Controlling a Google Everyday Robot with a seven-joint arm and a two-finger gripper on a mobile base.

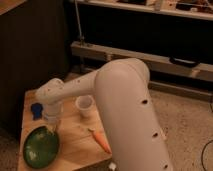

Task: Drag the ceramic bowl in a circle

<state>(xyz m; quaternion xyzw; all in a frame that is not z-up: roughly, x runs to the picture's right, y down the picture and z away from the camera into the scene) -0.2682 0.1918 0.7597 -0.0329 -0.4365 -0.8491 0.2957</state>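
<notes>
The ceramic bowl (40, 148), a wide, shallow, glossy dark-green dish, is held over the front left of the wooden table (75, 150). My gripper (52, 127) hangs from the white arm (120, 100) and reaches down onto the bowl's far right rim. The wrist hides the contact point.
A small white cup (84, 106) stands just right of the gripper. An orange carrot (101, 141) lies to the right of the bowl. A blue object (36, 110) sits at the table's back left. A white object (112, 164) peeks out at the front edge. Dark shelving stands behind.
</notes>
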